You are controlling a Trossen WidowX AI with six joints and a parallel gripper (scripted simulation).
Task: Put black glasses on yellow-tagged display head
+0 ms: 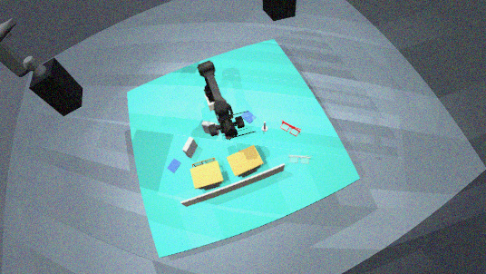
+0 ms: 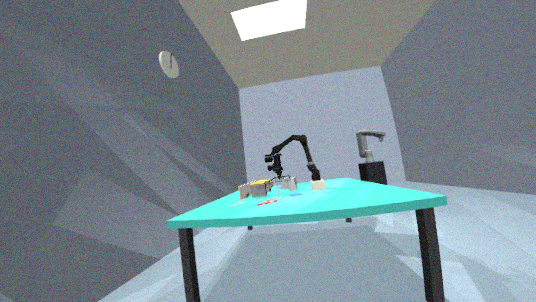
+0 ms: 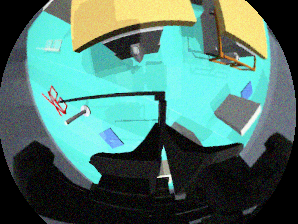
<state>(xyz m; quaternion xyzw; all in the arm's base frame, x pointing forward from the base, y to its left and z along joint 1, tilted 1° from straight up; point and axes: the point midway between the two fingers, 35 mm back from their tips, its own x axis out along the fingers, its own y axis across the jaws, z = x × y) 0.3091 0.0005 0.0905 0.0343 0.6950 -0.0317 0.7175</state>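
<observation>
The black glasses (image 1: 247,133) (image 3: 162,111) hang from my gripper (image 1: 229,135) (image 3: 159,125), which is shut on them. In the top view their two thin temples point right; the wrist view shows one temple stretching left. Two display heads with yellow tops stand beyond the gripper. The nearer head (image 1: 245,161) (image 3: 130,12) has a grey nose (image 3: 136,50) facing the arm and a bare face. The other head (image 1: 207,174) (image 3: 245,25) wears brown glasses (image 1: 204,162) (image 3: 235,62). I cannot tell a separate yellow tag on either. The held glasses are short of both heads, touching neither.
A long low wall (image 1: 236,184) stands behind the heads. A grey block (image 1: 189,147) (image 3: 238,114) is near the brown-glasses head. Red glasses (image 1: 290,128) (image 3: 55,101), clear glasses (image 1: 299,159) (image 3: 52,45) and a small white stand (image 1: 265,129) (image 3: 86,111) are on the other side.
</observation>
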